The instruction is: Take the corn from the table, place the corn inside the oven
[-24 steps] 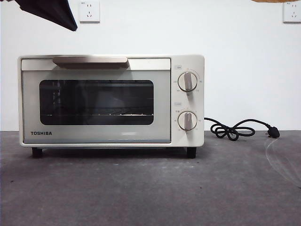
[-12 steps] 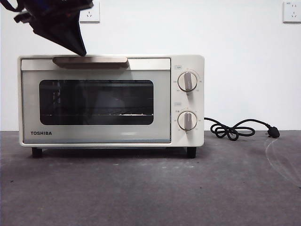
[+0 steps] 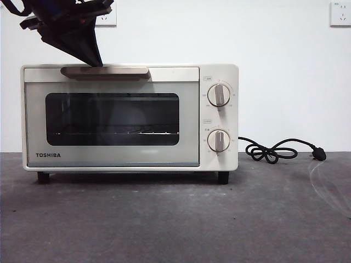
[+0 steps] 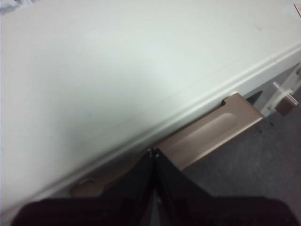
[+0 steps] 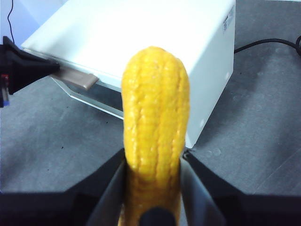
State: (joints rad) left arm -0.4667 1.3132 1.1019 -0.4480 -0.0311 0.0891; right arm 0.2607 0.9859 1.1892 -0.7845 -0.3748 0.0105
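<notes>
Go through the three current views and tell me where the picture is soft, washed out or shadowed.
Front view: even light, sharp; a dark shadow under the oven, faint reflections in its window. Left wrist view: soft throughout; the left gripper casts a grey shadow across the oven top. Right wrist view: the oven top is blown out to white; the corn in the right gripper is near and slightly blurred.

A plain white wall (image 3: 274, 82) runs behind everything, lit evenly and bright. Two white wall sockets (image 3: 340, 13) sit high up — one near each top corner. A black power cord (image 3: 274, 150) lies coiled where wall meets surface.
</notes>
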